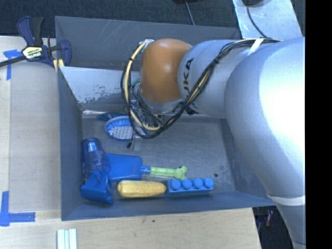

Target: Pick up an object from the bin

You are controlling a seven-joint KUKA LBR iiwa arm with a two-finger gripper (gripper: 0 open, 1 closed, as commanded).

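Blue brush — end effector beside, pointing down

Blue brush, white bristles up, lying flat, rear-left floor of bin.

The bin was matt grey metal, its back wall scuffed and scratched. The arm's orange cover looked smooth and glossy, its silver shell satin. The yellow corn cob looked bumpy, the blue bottle clear plastic.
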